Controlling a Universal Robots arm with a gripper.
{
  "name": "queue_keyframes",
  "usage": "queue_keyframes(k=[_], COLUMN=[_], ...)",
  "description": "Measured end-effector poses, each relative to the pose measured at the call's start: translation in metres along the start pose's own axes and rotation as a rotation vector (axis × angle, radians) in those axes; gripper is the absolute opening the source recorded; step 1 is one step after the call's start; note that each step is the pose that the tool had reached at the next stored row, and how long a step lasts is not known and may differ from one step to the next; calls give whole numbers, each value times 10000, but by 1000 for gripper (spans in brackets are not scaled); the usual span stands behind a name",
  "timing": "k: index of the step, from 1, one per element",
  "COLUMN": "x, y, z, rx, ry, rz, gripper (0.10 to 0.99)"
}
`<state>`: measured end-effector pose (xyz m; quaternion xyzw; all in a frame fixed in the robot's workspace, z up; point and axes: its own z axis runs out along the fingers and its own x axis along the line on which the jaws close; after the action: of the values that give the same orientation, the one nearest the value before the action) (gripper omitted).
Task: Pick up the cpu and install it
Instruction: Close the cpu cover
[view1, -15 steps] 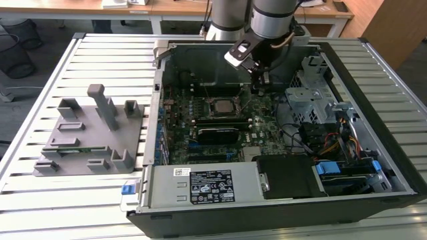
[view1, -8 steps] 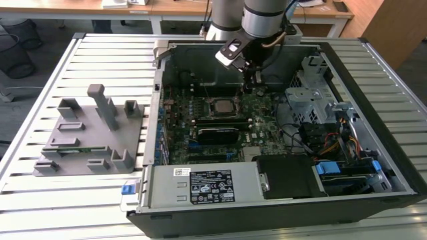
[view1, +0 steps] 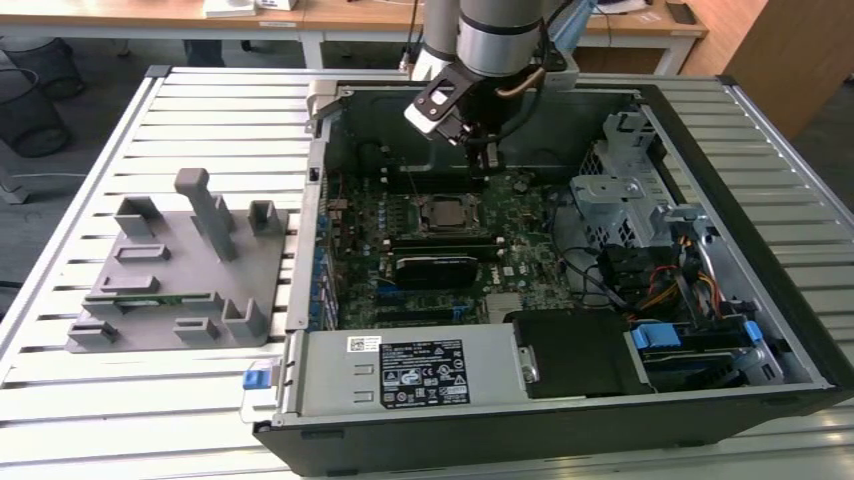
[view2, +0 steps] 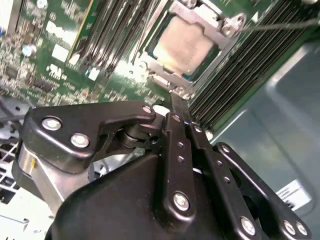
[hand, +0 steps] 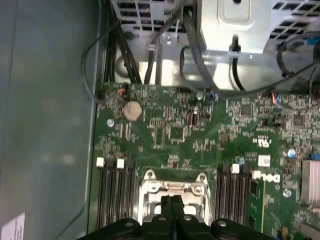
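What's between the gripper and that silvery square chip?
In the second wrist view, only the rim of the metal frame around the chip and a sliver of green board lie between it and the gripper.

Black label (view1: 424, 373) on the power supply (view1: 334, 385): print is too small to read. White sticker (hand: 13, 226) on the case wall (hand: 45, 125): likewise illegible.

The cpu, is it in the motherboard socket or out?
In: the cpu lies inside the socket frame, pale top showing, apart from the gripper.

Our arm (view1: 497, 30) hangs down steeply at the far side. Our gripper (view1: 486, 160) points downward, fingertips (view2: 177, 107) pressed together.
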<state>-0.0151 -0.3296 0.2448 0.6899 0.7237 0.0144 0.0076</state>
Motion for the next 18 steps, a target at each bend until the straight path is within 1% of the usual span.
queue_keyframes(k=[8,11,13,18], x=[10,6,-15,-68], y=[-234,-268,-299,-408], z=[49,53,59,80], rx=[0,0,0,-1], ry=[0,0,2,6], rz=[-1,-6,-15,-70], gripper=[106,106,106,106])
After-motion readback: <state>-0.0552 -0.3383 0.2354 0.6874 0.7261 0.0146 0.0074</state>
